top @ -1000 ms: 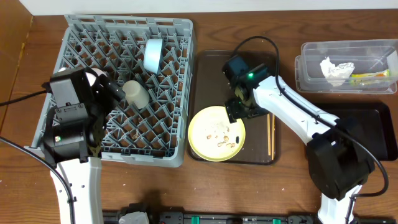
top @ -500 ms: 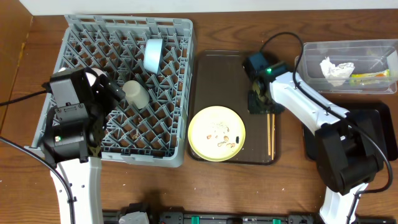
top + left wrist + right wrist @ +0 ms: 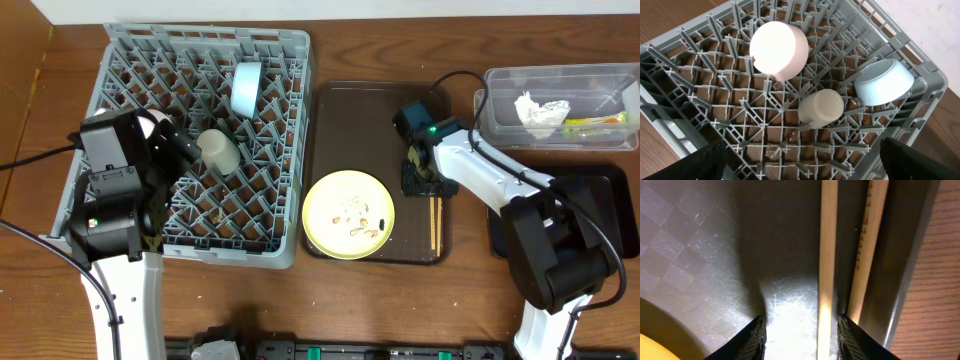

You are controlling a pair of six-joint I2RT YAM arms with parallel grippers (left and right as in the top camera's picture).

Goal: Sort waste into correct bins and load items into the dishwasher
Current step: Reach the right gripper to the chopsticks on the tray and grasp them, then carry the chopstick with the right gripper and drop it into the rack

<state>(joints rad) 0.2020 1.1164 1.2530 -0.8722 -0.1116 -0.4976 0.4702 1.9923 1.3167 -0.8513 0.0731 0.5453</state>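
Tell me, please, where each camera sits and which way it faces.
Overhead: above the table, looking straight down; left arm and right arm show.
Left wrist: above the dish rack, looking down at the cup; its fingertips sit in the lower corners.
Right wrist: low over the tray, facing the chopsticks; its fingertips flank one.
Shared: overhead also shows dish rack, tray, chopsticks.

The chopsticks (image 3: 827, 255) are pale bare wood, the dark tray (image 3: 700, 240) checker-textured and faintly glossy, the rack (image 3: 230, 255) matt grey plastic.
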